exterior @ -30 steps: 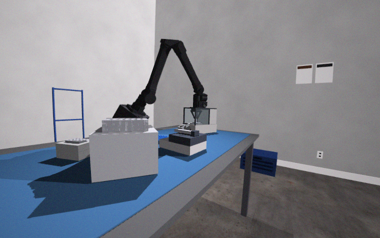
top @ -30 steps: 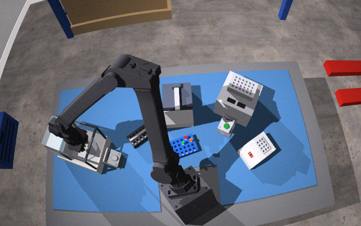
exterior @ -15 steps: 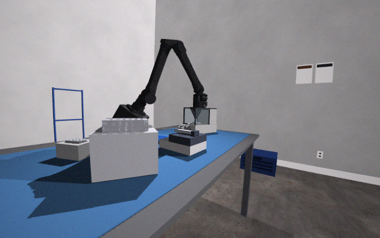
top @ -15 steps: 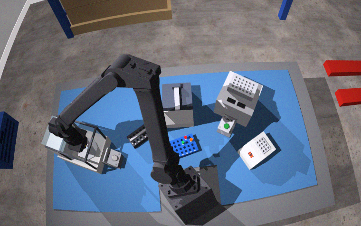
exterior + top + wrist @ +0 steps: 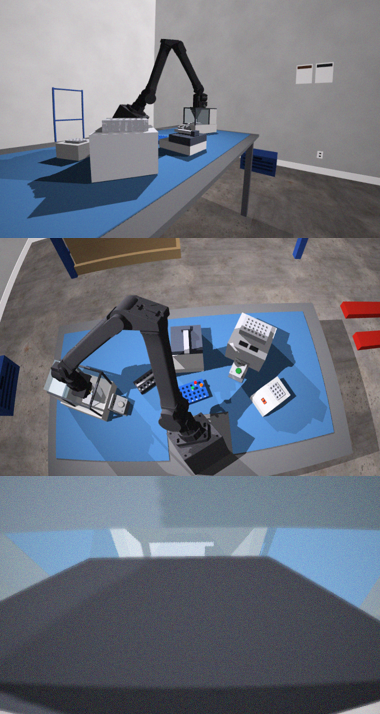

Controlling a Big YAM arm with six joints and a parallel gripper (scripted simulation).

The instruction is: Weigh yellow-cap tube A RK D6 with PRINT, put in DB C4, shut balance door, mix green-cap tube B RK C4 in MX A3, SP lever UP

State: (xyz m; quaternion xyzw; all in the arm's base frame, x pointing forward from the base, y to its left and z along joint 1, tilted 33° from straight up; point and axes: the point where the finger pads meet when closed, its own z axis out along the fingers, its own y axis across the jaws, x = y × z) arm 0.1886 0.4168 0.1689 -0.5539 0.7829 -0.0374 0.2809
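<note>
Pretty sure that yellowish speck is tube A (image 5: pixel 90 391), inside the balance (image 5: pixel 105 417) (image 5: pixel 206 128) by my jaws (image 5: pixel 88 393) (image 5: pixel 195 122). They're nearly closed, can't tell if they're gripping it. Green-capped tube B (image 5: pixel 192 387) sits in the blue rack (image 5: pixel 206 392).

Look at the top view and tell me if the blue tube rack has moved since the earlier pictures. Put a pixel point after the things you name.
No; the blue tube rack (image 5: pixel 196 392) (image 5: pixel 162 136) lies in the same place beyond the arm's base (image 5: pixel 196 462) (image 5: pixel 119 113), with no visible shift either way.
</note>
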